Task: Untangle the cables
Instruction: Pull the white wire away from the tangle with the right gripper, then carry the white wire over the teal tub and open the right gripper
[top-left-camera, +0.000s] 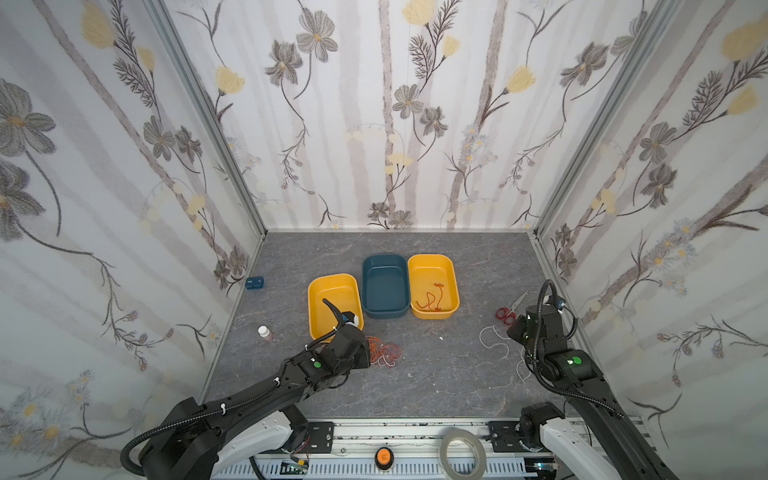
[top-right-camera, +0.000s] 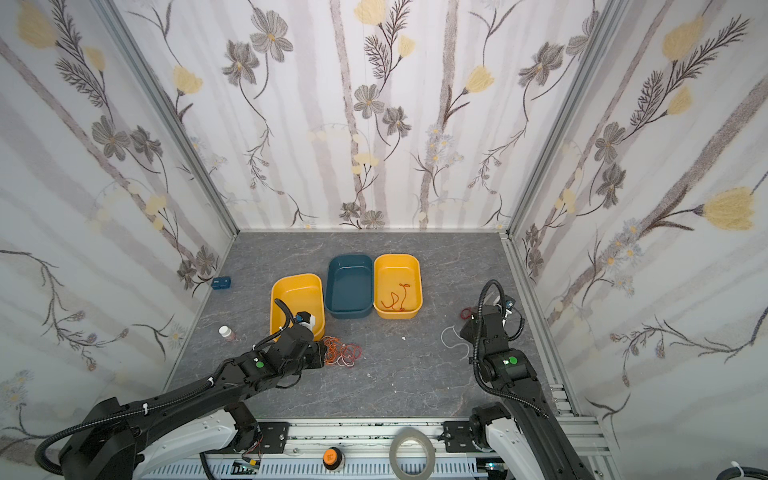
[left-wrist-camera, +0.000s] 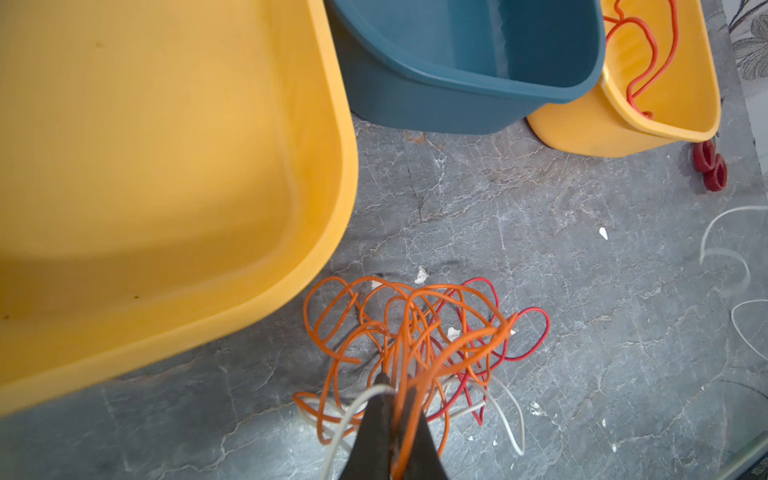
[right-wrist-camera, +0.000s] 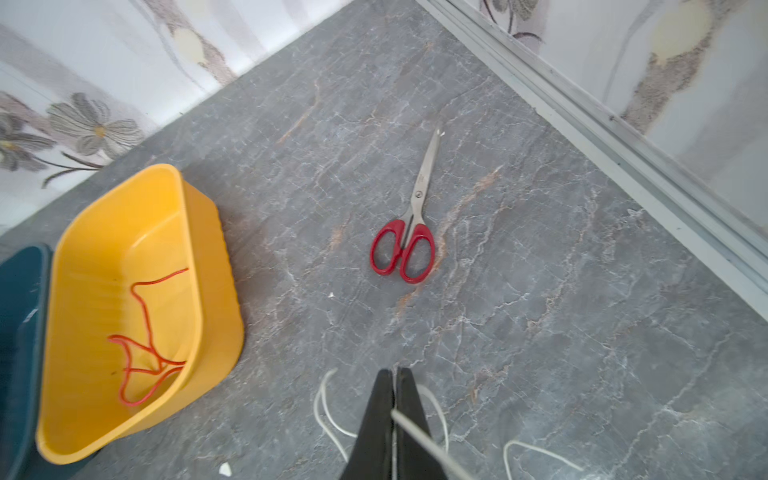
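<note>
Where the near corner of the left yellow tray (left-wrist-camera: 345, 166) meets the tabletop (left-wrist-camera: 582, 291), thin orange, red and white cables (left-wrist-camera: 415, 328) lie knotted, the left gripper (left-wrist-camera: 397, 384) clenched on orange strands (left-wrist-camera: 405, 370). Near the right edge, the right gripper (right-wrist-camera: 394, 372) pinches a loose, curly white cable (right-wrist-camera: 419, 434).

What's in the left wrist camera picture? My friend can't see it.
The left gripper is pinched shut on a tangle of cables, orange, red and white, on a grey table. Beyond it stand an empty yellow tray, a blue tray and another yellow tray holding one red cable.
</note>
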